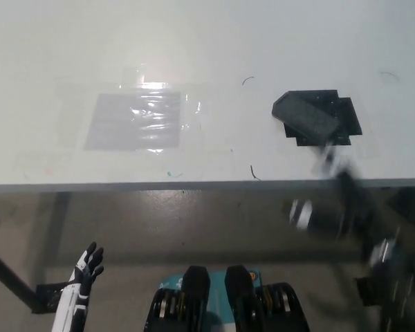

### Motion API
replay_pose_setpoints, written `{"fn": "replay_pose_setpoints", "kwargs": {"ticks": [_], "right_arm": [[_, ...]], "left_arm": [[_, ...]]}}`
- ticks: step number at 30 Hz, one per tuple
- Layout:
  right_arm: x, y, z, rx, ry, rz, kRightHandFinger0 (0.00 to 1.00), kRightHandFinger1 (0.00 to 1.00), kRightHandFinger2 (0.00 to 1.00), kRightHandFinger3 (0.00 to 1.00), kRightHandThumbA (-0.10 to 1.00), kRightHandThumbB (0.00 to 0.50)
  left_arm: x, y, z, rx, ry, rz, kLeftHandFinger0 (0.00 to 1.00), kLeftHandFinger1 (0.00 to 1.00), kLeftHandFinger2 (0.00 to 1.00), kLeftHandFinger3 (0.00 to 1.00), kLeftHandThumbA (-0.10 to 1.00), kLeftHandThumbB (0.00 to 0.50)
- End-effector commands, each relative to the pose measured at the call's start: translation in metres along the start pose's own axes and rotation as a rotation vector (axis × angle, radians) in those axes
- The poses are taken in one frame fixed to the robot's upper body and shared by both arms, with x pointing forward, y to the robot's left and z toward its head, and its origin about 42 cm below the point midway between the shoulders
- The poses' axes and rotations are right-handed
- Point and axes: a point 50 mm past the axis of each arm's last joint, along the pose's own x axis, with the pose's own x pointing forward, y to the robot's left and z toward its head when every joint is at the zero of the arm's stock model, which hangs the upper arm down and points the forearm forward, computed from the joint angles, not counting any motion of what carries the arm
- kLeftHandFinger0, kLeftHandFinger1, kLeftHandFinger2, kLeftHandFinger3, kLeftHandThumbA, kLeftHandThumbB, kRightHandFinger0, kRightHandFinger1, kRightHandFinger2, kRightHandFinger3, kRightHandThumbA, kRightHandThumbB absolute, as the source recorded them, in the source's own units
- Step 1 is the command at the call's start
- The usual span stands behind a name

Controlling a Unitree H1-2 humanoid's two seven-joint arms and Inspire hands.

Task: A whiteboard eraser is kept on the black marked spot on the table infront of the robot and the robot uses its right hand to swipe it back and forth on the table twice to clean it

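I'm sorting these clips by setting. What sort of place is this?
Likely a lab or test workspace: a plain white table with a black marked spot holding a whiteboard eraser, a taped clear sheet, and bare concrete floor.

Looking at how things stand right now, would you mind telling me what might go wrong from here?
1. The black right robot hand is motion-blurred at the white table's front edge, so it might strike that edge.
2. The dark grey block-shaped whiteboard eraser lies skewed across the black marked spot, overhanging its left side, which may count as misplaced.
3. The white left robot hand rests in front of the table at lower left, too far to help.
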Motion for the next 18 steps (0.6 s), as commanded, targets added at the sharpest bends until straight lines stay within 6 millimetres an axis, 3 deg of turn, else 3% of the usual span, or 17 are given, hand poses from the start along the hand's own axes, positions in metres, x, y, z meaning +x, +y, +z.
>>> {"fn": "replay_pose_setpoints", "kwargs": {"ticks": [1,2,3,4,5,6,8,10,13,18], "right_arm": [[-0.184,-0.002,0.126,0.28,-1.008,-0.295,1.0,1.0,1.0,1.0,1.0,0.244],[-0.171,-0.021,0.099,0.126,-0.942,-0.133,1.0,1.0,1.0,1.0,1.0,0.453],[-0.165,-0.025,0.092,0.089,-0.923,-0.12,1.0,1.0,1.0,1.0,1.0,0.465],[-0.155,-0.025,0.083,0.096,-0.89,-0.136,1.0,1.0,1.0,1.0,1.0,0.293],[-0.146,-0.023,0.07,0.136,-0.835,-0.138,1.0,1.0,1.0,1.0,1.0,0.189],[-0.13,-0.015,0.046,0.195,-0.733,-0.152,1.0,1.0,1.0,1.0,1.0,0.136],[-0.115,-0.008,0.028,0.231,-0.645,-0.169,1.0,1.0,1.0,1.0,1.0,0.182],[-0.099,0.006,0.003,0.253,-0.495,-0.205,1.0,1.0,1.0,1.0,1.0,0.257],[-0.083,0.024,-0.039,0.275,-0.326,-0.241,1.0,1.0,1.0,1.0,1.0,0.246],[-0.067,0.032,-0.069,0.257,-0.254,-0.192,1.0,1.0,1.0,1.0,1.0,0.264]], "left_arm": [[0.015,-0.001,0.014,0.022,-0.107,-0.084,1.0,1.0,1.0,1.0,1.0,0.373],[0.014,-0.001,0.015,0.019,-0.109,-0.09,1.0,1.0,1.0,1.0,1.0,0.381],[0.013,-0.001,0.015,0.018,-0.108,-0.094,1.0,1.0,1.0,1.0,1.0,0.382],[0.012,0.0,0.015,0.02,-0.11,-0.098,1.0,1.0,1.0,1.0,1.0,0.373],[0.011,0.0,0.016,0.019,-0.11,-0.1,1.0,1.0,1.0,1.0,1.0,0.389],[0.01,0.001,0.016,0.019,-0.11,-0.1,1.0,1.0,1.0,1.0,1.0,0.404],[0.009,0.001,0.015,0.013,-0.106,-0.101,1.0,1.0,1.0,1.0,1.0,0.414],[0.006,0.0,0.013,0.004,-0.098,-0.107,1.0,1.0,1.0,1.0,1.0,0.418],[0.009,-0.001,0.012,0.011,-0.096,-0.117,1.0,1.0,1.0,1.0,1.0,0.411],[0.021,0.001,0.014,0.011,-0.112,-0.112,1.0,1.0,1.0,1.0,1.0,0.415]]}}
